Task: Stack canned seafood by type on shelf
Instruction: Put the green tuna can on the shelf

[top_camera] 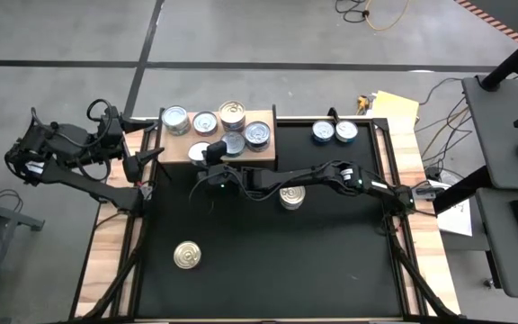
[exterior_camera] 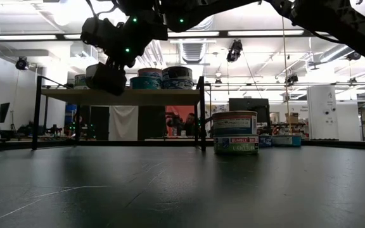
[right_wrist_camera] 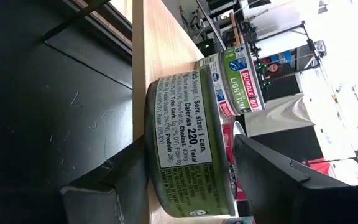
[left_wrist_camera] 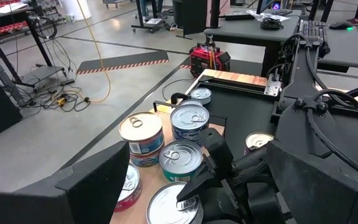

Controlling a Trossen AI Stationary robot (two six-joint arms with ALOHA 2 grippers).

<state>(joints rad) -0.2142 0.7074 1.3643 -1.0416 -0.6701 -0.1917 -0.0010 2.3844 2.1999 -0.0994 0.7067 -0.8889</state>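
Note:
The wooden shelf [top_camera: 263, 155] stands at the table's far edge with several cans on it, some stacked. A silver-topped can with a green label [right_wrist_camera: 188, 143] rests on its bottom at the shelf's near left edge [top_camera: 201, 151]. My right gripper [right_wrist_camera: 190, 140] is open around it, rolled on its side. One finger [right_wrist_camera: 272, 180] hangs over the can's top with a gap. The other [right_wrist_camera: 110, 177] is low, at the shelf's near edge. My left gripper [top_camera: 151, 164] waits open at the table's left, level with the shelf. My right gripper's upper finger [left_wrist_camera: 194, 186] stands clear above the can's lid [left_wrist_camera: 169, 211]. Its lower finger meets the can's bottom rim [right_wrist_camera: 149, 155] at the shelf's near edge. Whether that finger touches the can, I cannot tell.
A stack of two cans [top_camera: 291, 195] stands mid-table under my right arm. A gold-topped can [top_camera: 187, 255] sits near the front left. Two blue-labelled cans [top_camera: 334, 132] sit right of the shelf. Black shelf legs [exterior_camera: 201, 114] rise from the table.

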